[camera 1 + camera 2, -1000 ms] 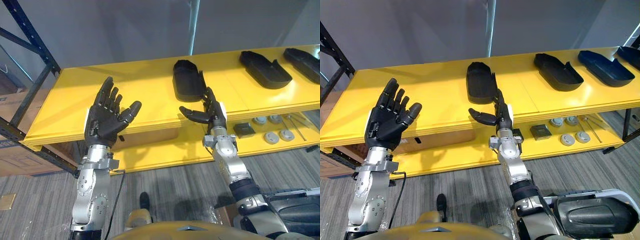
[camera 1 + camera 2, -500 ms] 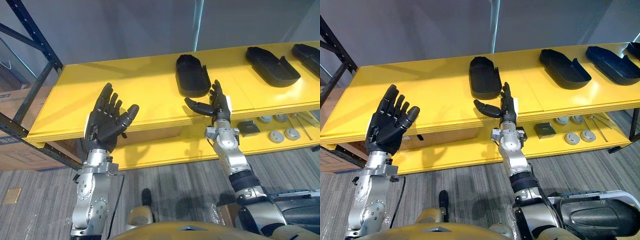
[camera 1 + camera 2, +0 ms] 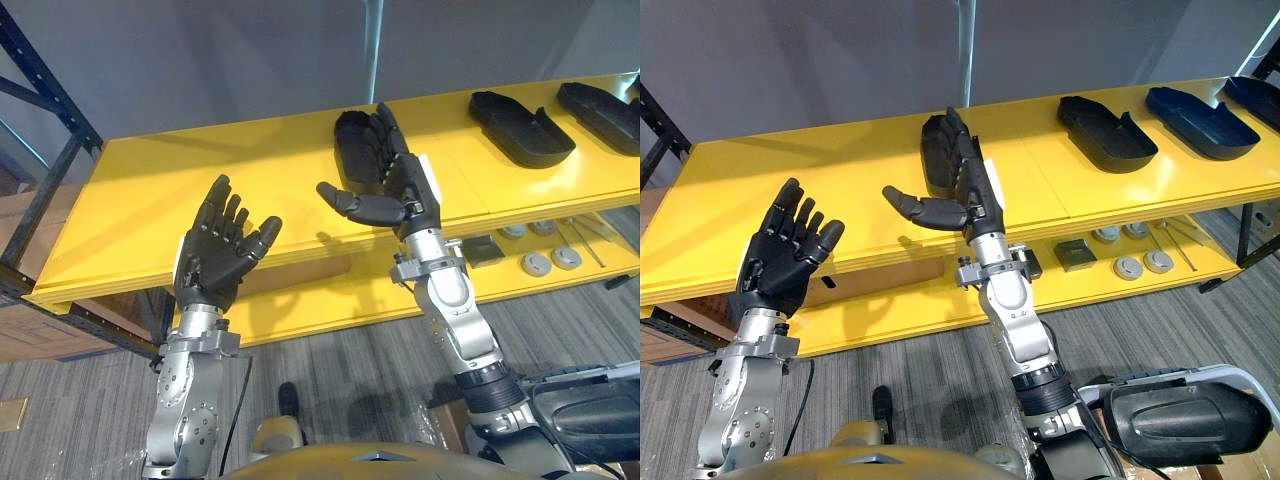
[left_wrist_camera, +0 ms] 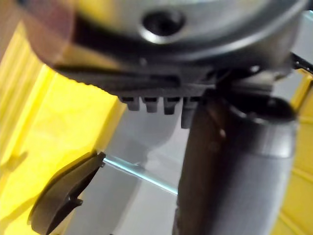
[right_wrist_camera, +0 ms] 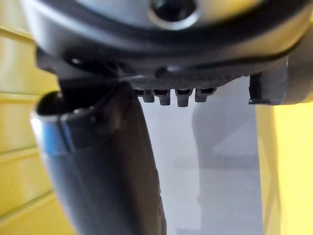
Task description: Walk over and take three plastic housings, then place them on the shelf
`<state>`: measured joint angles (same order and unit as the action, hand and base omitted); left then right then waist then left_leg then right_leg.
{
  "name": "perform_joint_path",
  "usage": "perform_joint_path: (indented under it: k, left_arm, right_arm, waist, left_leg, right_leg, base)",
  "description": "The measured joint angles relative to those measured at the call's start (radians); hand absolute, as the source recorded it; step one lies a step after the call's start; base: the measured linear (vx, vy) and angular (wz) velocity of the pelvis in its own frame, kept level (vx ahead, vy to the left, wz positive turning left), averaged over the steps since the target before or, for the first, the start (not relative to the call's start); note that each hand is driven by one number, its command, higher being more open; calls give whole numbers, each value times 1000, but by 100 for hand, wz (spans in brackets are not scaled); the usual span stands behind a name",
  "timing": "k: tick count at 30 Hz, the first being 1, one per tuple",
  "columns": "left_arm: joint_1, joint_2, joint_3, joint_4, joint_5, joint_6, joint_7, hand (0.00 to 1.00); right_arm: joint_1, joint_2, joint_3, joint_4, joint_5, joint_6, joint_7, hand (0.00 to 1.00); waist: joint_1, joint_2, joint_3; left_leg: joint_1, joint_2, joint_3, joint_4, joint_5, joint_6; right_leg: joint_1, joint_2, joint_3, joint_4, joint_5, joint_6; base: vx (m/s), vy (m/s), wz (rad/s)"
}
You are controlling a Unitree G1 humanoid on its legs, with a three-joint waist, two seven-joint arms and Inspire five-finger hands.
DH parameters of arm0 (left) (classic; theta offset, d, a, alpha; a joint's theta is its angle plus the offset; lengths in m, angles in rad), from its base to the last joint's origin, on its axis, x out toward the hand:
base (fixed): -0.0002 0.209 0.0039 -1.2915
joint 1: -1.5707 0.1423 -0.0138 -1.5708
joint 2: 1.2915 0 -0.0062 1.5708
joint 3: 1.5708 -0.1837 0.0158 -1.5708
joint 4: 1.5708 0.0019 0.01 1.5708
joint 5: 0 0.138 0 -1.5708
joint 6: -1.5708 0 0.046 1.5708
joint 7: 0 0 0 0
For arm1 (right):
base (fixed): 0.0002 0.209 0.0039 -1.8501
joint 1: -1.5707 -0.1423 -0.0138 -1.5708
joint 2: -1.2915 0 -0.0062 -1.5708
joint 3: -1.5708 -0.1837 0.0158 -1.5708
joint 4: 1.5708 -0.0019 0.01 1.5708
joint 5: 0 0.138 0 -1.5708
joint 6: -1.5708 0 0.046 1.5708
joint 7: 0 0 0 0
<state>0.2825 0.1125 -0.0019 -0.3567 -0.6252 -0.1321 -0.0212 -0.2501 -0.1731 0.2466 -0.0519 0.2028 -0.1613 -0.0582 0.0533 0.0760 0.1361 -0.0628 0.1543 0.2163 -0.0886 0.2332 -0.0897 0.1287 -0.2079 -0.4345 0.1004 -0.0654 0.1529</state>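
Your right hand is raised with its fingers straight and close together and the thumb held out to the side. It is fully open and has hold of nothing. Its fingertips overlap the nearest housing in both eye views. Whether they touch it cannot be determined.

Your left hand is raised well to the left, palm turned inward. Its fingers are loosely spread and slightly bent. It is open and empty. It stands in front of the front edge of the upper shelf, apart from every housing.

The nearest housing is black and lies open side up on the yellow upper shelf, directly behind the right hand. A second housing, also black, lies on the same shelf well to the right. A third housing lies beyond it near the edge of the view. The right eye view shows that third housing as dark blue, with a further dark piece just past it. None of these is in either hand.

On the lower shelf, below and to the right of the right hand, there is a dark square block. Beside it lie several small grey round parts. A cardboard box sits under the upper shelf between the two hands. A dark rack upright stands at the shelf's left end. The floor is grey and striped.
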Motion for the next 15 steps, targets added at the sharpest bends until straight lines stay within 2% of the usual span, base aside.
perform_joint_path:
  k: [4,7,8,11,15]
  left_arm:
    - [0,2,0,0,0,-14,-23,100]
    - [-7,3,-16,-15,-6,-68,-84,100]
    - [-11,3,-25,-24,-11,-69,-87,100]
    - [-31,2,-91,-45,-37,-89,-93,100]
    - [-67,2,-224,-43,-34,-88,-60,100]
  right_arm:
    - [63,0,-33,-29,15,0,-5,100]
    - [233,4,-157,-81,40,2,-41,100]
    - [261,11,-192,-84,40,3,-54,100]
    - [371,30,-296,-159,41,13,-85,100]
    - [541,31,-372,-301,65,17,-93,100]
  waist:
    - [0,-8,-4]
    - [-10,-20,-10]
    - [-17,-23,-12]
    - [-58,-26,-13]
    - [-133,-44,-17]
  left_leg:
    - [0,0,10,0,-2,2]
    - [15,3,53,0,-3,6]
    - [23,5,70,0,-6,6]
    - [51,19,145,0,-20,2]
    - [133,42,308,0,-54,-18]
  right_leg:
    - [0,0,3,-8,2,2]
    - [-8,-1,43,-17,18,9]
    - [-12,-1,60,-17,20,9]
    - [-41,2,136,-16,32,4]
    - [-83,18,298,-34,57,-5]
  base:
    - [3,-6,-1]
    - [33,-27,-35]
    - [23,-17,-56]
    - [-2,-5,-77]
    - [8,6,-113]
